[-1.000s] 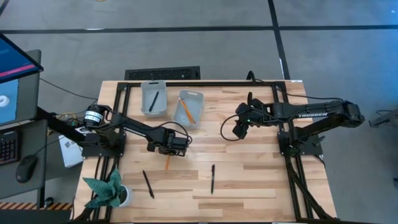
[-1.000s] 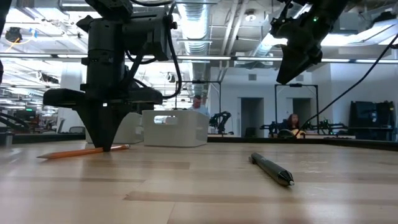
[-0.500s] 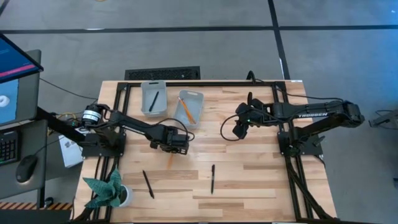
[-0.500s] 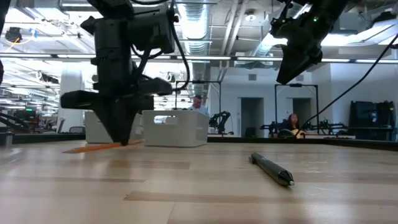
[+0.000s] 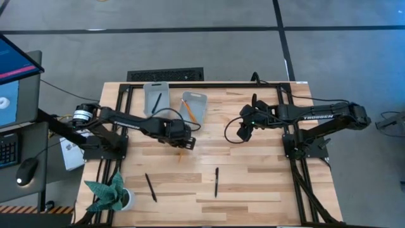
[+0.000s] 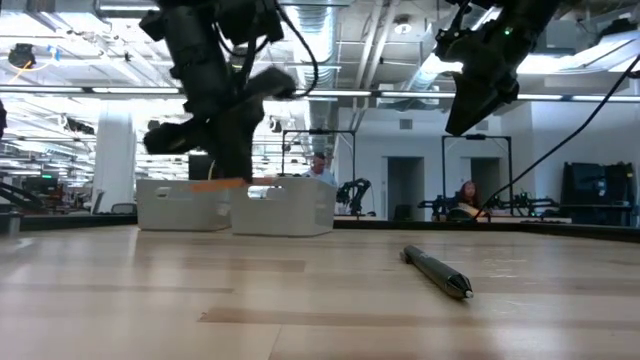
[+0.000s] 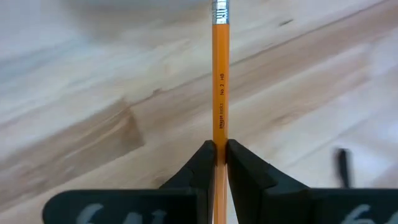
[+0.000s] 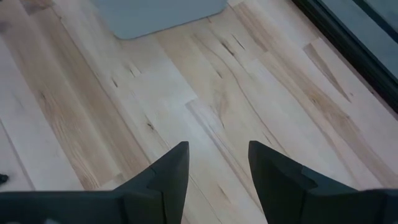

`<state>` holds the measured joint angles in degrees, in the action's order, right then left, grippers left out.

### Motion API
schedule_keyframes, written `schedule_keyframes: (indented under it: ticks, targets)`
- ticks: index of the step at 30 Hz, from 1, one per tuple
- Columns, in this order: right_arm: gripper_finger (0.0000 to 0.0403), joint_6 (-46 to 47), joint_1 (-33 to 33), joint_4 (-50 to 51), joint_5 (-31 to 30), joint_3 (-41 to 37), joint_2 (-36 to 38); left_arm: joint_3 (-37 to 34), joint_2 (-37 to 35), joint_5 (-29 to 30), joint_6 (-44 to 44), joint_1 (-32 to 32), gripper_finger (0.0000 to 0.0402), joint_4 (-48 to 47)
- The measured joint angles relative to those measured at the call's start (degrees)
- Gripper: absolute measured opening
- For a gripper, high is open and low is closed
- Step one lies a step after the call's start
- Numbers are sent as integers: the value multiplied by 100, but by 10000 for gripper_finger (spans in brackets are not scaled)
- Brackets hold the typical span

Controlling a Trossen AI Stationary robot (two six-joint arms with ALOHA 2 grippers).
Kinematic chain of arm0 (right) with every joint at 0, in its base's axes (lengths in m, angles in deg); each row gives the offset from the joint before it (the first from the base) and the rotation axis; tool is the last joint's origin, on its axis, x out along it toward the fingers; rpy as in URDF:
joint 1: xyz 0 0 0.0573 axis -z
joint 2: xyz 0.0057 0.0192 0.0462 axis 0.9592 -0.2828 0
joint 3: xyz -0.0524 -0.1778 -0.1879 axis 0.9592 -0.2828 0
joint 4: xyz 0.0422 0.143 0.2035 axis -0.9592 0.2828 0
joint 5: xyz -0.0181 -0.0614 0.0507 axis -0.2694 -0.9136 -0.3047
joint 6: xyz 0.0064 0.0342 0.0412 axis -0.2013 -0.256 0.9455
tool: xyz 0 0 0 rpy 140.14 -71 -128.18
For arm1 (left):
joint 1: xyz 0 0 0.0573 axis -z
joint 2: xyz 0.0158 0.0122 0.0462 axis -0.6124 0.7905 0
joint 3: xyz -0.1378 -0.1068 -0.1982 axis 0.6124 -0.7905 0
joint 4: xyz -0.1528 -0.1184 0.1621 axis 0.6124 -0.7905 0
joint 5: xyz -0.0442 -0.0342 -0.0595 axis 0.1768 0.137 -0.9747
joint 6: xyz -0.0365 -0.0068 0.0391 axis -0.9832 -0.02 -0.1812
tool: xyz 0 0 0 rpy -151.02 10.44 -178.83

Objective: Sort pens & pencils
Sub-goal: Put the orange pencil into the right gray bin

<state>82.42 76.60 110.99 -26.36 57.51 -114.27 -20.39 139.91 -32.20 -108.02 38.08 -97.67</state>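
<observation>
One pencil [image 7: 220, 93] pinched in my left gripper [image 7: 221, 155], lifted off table [image 5: 266, 171]; right gripper [image 8: 217, 165] agape, empty.

The pencil [image 7: 220, 93] was cut off at the 12 o'clock edge of the left wrist view, its lower length visible between the left gripper [image 7: 220, 163] fingers. In the low view, the same pencil [image 6: 218, 184] was blurred and largely hidden behind the gripper.
</observation>
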Motion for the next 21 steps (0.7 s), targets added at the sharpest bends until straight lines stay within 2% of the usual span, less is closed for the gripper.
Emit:
schedule_keyframes:
  ticks: [13,21]
  targets:
    - [188,7,2,0,-15,0,0,8,-586,-23,1264,-642,23,1634]
    - [189,13,2,0,-15,2,0,9,-599,-18,1662,-1275,23,1862]
